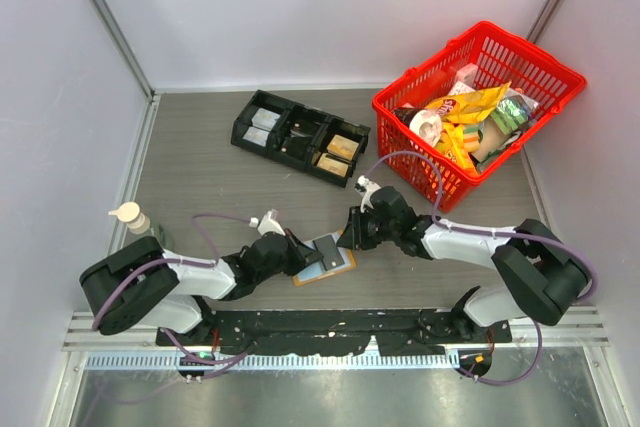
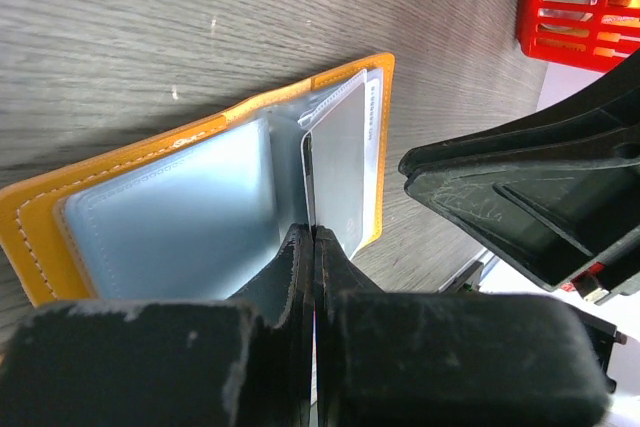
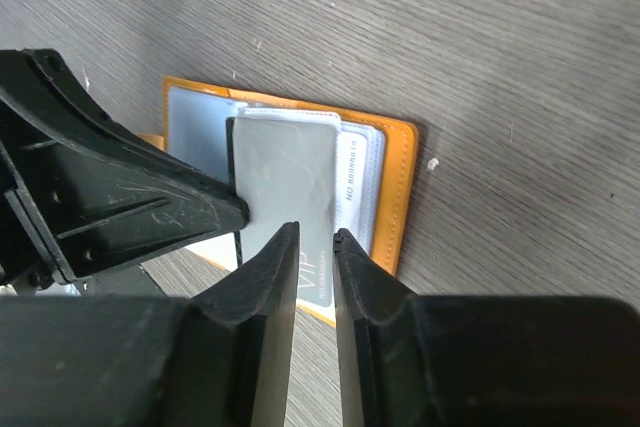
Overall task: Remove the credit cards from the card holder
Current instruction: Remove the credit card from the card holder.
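Holder (image 2: 170, 207) lies open on the bench (image 1: 200, 147), 6 o'clock of the tray (image 1: 300, 134). Clamped on the grey card (image 3: 285, 187) edge, the left hand (image 2: 313, 247) likely steadies it; the right hand (image 3: 316, 247), barely parted, grips nothing.

- The top external camera looked down from above and behind the arm bases, far enough off to take in the whole table (image 1: 200, 177).
- The left wrist camera sat very near the card holder (image 2: 150, 212), facing down.
- The right wrist camera faced it from the opposite side, equally near.
- All three views shared the card holder.
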Tool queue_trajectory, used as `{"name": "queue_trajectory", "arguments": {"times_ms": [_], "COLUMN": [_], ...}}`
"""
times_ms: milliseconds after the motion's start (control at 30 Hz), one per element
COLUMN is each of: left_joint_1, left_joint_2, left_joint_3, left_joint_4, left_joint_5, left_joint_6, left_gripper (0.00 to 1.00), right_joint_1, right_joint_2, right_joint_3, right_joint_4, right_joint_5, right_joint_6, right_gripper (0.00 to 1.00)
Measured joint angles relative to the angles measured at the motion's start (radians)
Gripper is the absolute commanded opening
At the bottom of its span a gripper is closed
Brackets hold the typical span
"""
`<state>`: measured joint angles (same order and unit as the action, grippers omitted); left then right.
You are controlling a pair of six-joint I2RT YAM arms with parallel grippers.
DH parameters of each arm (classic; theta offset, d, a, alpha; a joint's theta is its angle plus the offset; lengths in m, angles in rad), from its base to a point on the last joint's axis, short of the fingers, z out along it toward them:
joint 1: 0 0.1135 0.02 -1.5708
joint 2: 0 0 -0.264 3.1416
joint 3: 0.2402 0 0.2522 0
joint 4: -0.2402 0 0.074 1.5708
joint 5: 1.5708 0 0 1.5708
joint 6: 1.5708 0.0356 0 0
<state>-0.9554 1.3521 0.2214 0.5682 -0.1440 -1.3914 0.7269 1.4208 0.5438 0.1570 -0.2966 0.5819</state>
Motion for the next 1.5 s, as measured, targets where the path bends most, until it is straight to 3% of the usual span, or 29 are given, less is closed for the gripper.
{"name": "queue_trajectory", "arguments": {"times_ms": [233, 567, 1333, 1500], "left_joint_1": [0.000, 0.000, 0.000, 0.002], "left_joint_2": [0.021, 0.030, 0.003, 0.021], "left_joint_3": [0.024, 0.024, -0.050, -0.042], "left_joint_4": [0.018, 0.014, 0.076, 0.080], "left_joint_5": [0.012, 0.013, 0.000, 0.007], "left_joint_6": [0.018, 0.023, -0.067, -0.064], "left_gripper": [0.00, 0.00, 0.00, 0.00], "right_joint_1": [0.000, -0.037, -0.087, -0.087], "right_joint_2": [-0.009, 0.068, 0.117, 0.094], "right_joint_3": [-0.002, -0.079, -0.093, -0.093], "right_joint_4": [0.018, 0.178, 0.240, 0.209], "right_joint_5": [-0.014, -0.100, -0.180, -0.180], "right_joint_6": [0.000, 0.056, 0.080, 0.074], "right_gripper": [0.20, 0.01, 0.01, 0.06]}}
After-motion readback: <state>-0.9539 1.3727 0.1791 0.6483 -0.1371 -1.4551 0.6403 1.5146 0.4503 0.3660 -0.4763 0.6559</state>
